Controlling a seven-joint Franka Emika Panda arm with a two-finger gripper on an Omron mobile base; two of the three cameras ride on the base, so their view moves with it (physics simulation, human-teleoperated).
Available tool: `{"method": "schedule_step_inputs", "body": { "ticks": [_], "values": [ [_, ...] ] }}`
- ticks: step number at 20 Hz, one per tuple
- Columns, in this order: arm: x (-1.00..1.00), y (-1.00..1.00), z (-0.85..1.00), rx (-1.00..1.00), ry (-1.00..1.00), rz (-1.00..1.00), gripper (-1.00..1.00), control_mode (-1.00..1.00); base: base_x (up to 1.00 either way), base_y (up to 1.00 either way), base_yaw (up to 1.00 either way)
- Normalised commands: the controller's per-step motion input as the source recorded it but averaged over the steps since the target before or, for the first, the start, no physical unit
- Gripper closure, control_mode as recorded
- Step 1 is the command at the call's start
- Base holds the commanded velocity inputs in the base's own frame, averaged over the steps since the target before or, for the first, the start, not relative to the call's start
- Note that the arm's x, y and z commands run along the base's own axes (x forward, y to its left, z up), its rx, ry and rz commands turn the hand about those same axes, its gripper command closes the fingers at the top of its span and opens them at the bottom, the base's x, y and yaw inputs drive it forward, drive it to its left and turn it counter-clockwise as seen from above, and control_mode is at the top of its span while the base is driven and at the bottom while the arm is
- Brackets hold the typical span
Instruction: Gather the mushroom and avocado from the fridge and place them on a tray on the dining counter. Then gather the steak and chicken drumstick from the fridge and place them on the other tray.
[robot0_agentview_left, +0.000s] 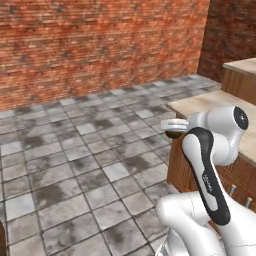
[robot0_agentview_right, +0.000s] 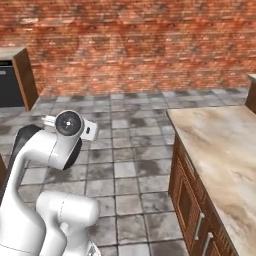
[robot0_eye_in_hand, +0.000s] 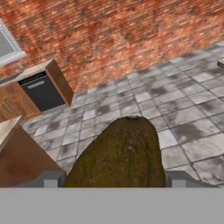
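The claw (robot0_eye_in_hand: 114, 179) is clamped on the avocado (robot0_eye_in_hand: 117, 155): in the hand view the dark brown-green body sits directly between the two finger tips (robot0_eye_in_hand: 49, 178) and rises in front of the camera, covering much of the lower centre. In the left base view the same avocado (robot0_agentview_left: 173, 133) appears as a small dark lump hanging under the white hand, off the floor, at the near corner of a beige marble-look tabletop (robot0_agentview_left: 215, 102) on a wooden front; whether it lies over that corner or just beside it cannot be told. The arm (robot0_agentview_left: 207, 170) is folded, elbow up, with its dark-striped link running down toward the base. In the right base view the arm (robot0_agentview_right: 47, 150) stands at lower left, and the beige tabletop (robot0_agentview_right: 225, 150) stretches along the right side over wooden cabinet doors with metal handles. The floor (robot0_agentview_right: 130, 165) is grey stone tile, mottled dark in places. A red brick wall (robot0_agentview_left: 100, 45) closes the background. In the hand view a dark appliance front (robot0_eye_in_hand: 41, 92) set in a wooden cabinet stands against that wall at upper left, well apart from the claw.
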Motion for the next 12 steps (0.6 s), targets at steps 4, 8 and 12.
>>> {"method": "schedule_step_inputs", "body": {
  "ticks": [4, 8, 12],
  "values": [
    [0.0, 0.0, 0.0, 0.0, 0.0, 0.0, 1.0, 1.0, 1.0, 0.22, -0.02],
    [0.0, 0.0, 0.0, 0.0, 0.0, 0.0, 1.0, 1.0, 1.0, 0.2, -0.12],
    [0.0, 0.0, 0.0, 0.0, 0.0, 0.0, 1.0, 1.0, 0.96, 0.11, -0.26]
  ]
}}
